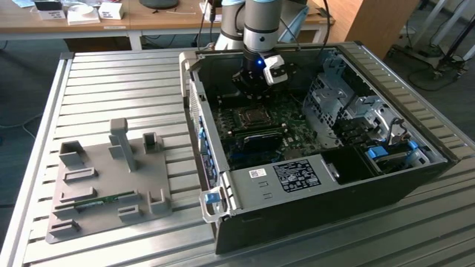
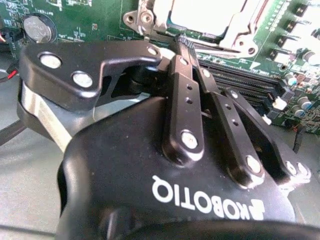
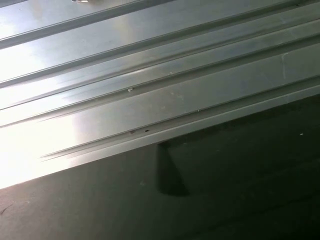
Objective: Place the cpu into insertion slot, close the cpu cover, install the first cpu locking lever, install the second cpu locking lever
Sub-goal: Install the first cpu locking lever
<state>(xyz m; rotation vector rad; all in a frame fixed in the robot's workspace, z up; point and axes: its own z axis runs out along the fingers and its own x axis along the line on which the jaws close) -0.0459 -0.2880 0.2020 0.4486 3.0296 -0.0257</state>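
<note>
My gripper (image 1: 256,93) hangs inside the open computer case, just beyond the insertion slot (image 1: 252,117) on the green motherboard. In the second wrist view its fingers run together to shut tips (image 2: 182,42) right at the socket's edge, with nothing visible between them. The cpu (image 2: 200,15) lies in the socket with its pale metal top up. The shiny cpu cover (image 2: 235,32) lies flat around it as a frame. The gripper body hides the near edge of the socket, and I cannot make out the locking levers.
The computer case (image 1: 415,167) lies open on a ribbed metal table (image 1: 111,83). Black memory slots (image 2: 240,80) run beside the socket, and a coin battery (image 2: 38,28) sits on the board. A grey fixture plate (image 1: 111,178) lies at the exterior view's left. Drive cages (image 1: 349,105) crowd the right.
</note>
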